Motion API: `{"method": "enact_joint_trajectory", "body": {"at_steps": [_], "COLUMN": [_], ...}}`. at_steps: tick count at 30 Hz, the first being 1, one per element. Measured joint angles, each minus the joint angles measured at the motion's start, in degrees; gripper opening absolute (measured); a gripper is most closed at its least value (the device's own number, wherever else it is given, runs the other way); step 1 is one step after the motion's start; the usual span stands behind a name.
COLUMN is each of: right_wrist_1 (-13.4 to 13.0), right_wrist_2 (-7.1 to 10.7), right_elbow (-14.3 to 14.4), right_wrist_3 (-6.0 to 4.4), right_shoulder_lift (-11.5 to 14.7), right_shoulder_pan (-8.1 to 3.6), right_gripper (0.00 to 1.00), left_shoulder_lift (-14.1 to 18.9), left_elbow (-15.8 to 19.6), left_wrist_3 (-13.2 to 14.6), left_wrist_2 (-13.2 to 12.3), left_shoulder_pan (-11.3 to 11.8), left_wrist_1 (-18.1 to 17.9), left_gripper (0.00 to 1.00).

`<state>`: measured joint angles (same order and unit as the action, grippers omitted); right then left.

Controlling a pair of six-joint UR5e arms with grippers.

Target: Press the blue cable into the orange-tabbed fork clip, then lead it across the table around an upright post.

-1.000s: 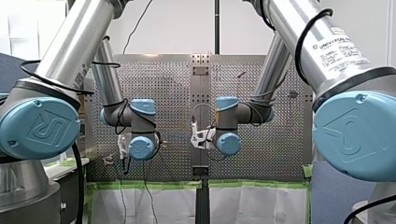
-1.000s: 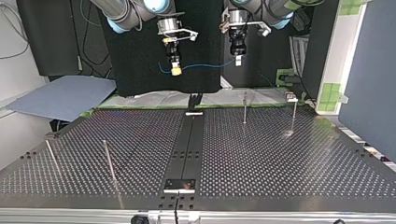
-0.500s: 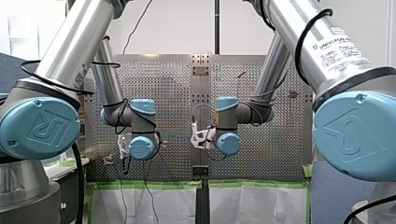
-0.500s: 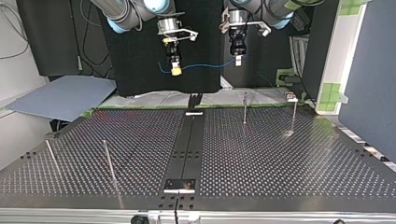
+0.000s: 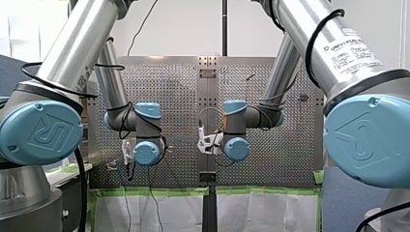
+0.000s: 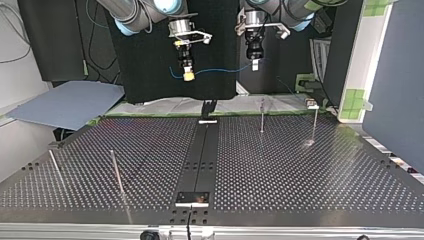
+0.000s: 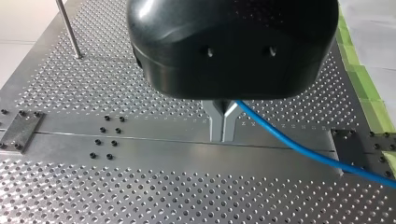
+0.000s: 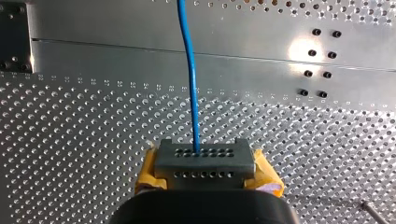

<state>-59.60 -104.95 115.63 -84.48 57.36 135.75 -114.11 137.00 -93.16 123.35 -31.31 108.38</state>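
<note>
Both grippers hang high above the perforated table (image 6: 300, 170) with a thin blue cable (image 6: 220, 70) sagging slightly between them. In the top view my left gripper (image 6: 254, 64) is at the right, and my right gripper (image 6: 188, 75), with yellow pads, is at the left. In the left wrist view my left gripper (image 7: 222, 125) has its metal fingers shut on the blue cable (image 7: 299, 148), which runs off to one side. In the right wrist view my right gripper (image 8: 203, 159) is shut on the blue cable (image 8: 189, 70), which leads straight ahead. I cannot make out an orange-tabbed clip.
Two upright posts (image 6: 262, 116) (image 6: 314, 123) stand at the top view's far right, and two more (image 6: 116, 172) (image 6: 55, 168) at its near left. A dark rail (image 6: 202, 160) runs down the table's middle, with a small black fixture (image 6: 208, 107) at its far end. Green tape (image 7: 369, 93) lines one table edge.
</note>
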Motion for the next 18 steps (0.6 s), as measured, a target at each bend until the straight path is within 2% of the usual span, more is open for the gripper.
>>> {"method": "enact_joint_trajectory", "body": {"at_steps": [18], "right_wrist_1": [0.1], "right_wrist_2": [0.0], "right_elbow": [0.0], "right_wrist_3": [0.0], "right_shoulder_lift": [0.1], "right_shoulder_pan": [0.0], "right_gripper": [0.0], "left_shoulder_lift": [-0.4], "left_elbow": [0.5], "left_wrist_3": [0.2], "left_wrist_2": [0.1], "left_shoulder_pan": [-0.3], "left_wrist_1": [0.0], "left_gripper": [0.0]}}
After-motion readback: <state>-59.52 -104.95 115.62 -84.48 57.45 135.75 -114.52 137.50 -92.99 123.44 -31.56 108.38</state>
